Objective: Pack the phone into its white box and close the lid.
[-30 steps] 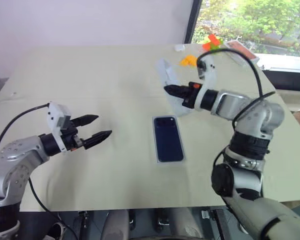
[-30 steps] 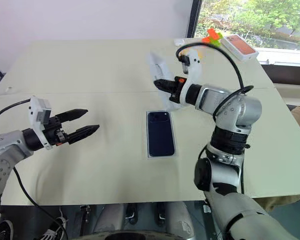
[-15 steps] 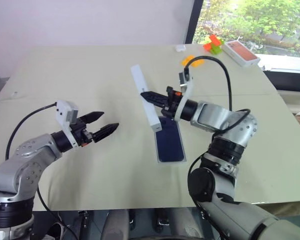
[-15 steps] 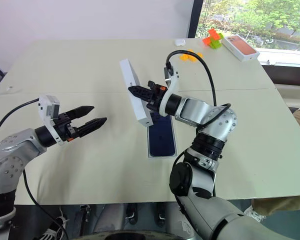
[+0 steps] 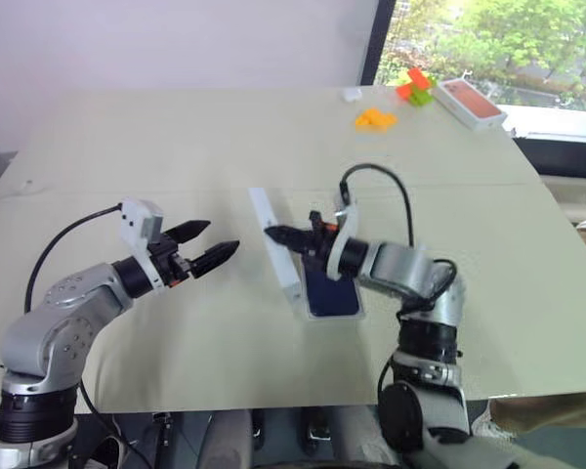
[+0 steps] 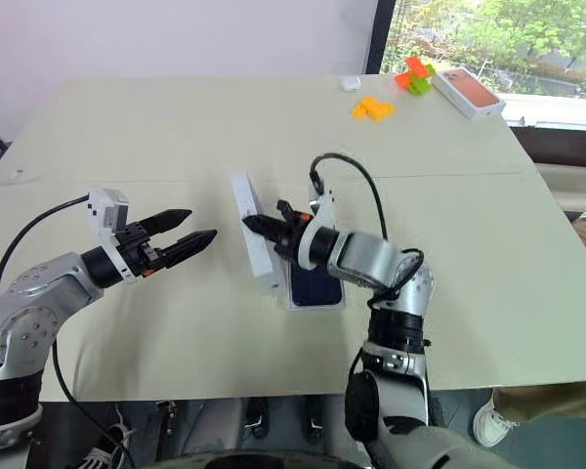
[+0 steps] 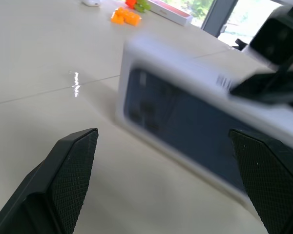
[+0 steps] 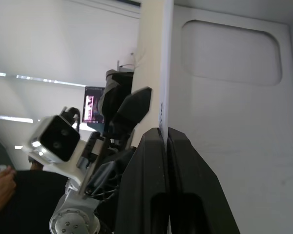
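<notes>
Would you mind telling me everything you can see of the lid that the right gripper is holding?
The lid is a shallow white rectangular cover, cardboard by its look. It stands on edge, tilted, beside the phone lying in the white box. Its outer face, printed with a dark blue phone picture, is turned toward the open left gripper; its plain white inner face has a rounded recess. The right gripper is shut on one wall. Whether its lower edge touches the table is unclear.

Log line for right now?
phone: in box on table | lid: on edge, pinched by right gripper | left gripper: open, beside lid | lid not closed
</notes>
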Tool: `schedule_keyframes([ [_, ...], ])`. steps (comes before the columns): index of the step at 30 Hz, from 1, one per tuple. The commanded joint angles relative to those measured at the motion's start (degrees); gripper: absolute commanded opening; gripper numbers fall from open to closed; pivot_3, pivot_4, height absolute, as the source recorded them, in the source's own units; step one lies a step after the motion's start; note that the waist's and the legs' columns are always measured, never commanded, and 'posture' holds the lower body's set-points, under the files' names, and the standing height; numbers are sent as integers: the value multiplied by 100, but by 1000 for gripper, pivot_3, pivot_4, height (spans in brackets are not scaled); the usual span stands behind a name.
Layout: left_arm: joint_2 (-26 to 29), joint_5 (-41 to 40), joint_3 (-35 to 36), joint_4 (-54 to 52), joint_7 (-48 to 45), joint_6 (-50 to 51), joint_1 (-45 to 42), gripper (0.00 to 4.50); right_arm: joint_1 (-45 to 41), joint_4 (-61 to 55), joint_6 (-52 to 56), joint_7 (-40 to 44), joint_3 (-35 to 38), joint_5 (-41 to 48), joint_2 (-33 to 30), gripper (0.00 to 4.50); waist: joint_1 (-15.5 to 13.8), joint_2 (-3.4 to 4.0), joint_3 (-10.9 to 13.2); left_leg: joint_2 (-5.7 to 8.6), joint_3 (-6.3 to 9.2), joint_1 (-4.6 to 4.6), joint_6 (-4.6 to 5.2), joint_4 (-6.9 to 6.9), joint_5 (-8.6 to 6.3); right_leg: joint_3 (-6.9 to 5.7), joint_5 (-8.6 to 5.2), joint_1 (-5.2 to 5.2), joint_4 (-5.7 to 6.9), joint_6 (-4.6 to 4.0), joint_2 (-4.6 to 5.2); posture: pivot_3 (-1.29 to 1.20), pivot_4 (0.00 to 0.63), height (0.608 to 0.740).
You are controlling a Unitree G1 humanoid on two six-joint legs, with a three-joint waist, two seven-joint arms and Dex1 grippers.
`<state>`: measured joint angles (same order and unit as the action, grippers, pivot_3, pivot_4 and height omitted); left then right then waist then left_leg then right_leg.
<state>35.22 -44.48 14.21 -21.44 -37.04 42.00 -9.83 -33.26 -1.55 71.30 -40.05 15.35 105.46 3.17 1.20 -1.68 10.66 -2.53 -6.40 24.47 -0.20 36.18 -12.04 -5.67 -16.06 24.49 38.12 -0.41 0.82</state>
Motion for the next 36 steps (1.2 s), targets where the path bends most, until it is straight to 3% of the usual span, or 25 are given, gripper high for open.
schedule_keyframes([
  [1,17,-59,52,-173,5,-38,-38,4500,-76,-322,-501,-1,-463,649,-326,41,-16,0,0,0,1,-1,0,-2,0,0,0,0,0,0,-1,0,150,737],
  [11,-285,32,-231,-315,216,-70,72,4500,535,-711,-1069,210,-1178,754,-1061,41,-41,-2,-1,-1,1,0,1,-5,-1,0,-1,-1,-7,2,-2,0,150,737],
  [15,-538,-39,-458,-171,327,79,-45,3297,643,-809,-1502,163,-1167,754,-1014,0,-48,-1,-2,-2,1,-1,1,-6,-1,0,-1,-1,-6,3,-3,0,150,737],
  [21,-855,245,-846,-85,484,-86,-134,235,764,-906,-1656,273,-1371,754,-1178,0,-53,-1,-2,-2,1,1,1,-6,-1,0,-2,-1,-8,3,-3,0,150,737],
  [22,-901,312,-907,-63,502,-133,-136,38,776,-928,-1695,299,-1394,754,-1205,0,-55,-1,-2,-1,1,0,1,-6,-1,0,-2,-1,-8,3,-3,0,150,737],
  [32,-1311,762,-1256,56,725,-285,-245,38,883,-999,-1907,442,-1658,754,-1476,0,-61,-3,-3,-1,1,0,1,-5,-1,0,-2,-1,-9,3,-3,0,150,737],
  [36,-1334,738,-1222,71,720,-257,-297,0,913,-1004,-1950,516,-1750,754,-1610,1287,-64,-3,-3,-1,1,1,1,-5,-1,0,-2,-1,-9,3,-3,0,150,737],
])
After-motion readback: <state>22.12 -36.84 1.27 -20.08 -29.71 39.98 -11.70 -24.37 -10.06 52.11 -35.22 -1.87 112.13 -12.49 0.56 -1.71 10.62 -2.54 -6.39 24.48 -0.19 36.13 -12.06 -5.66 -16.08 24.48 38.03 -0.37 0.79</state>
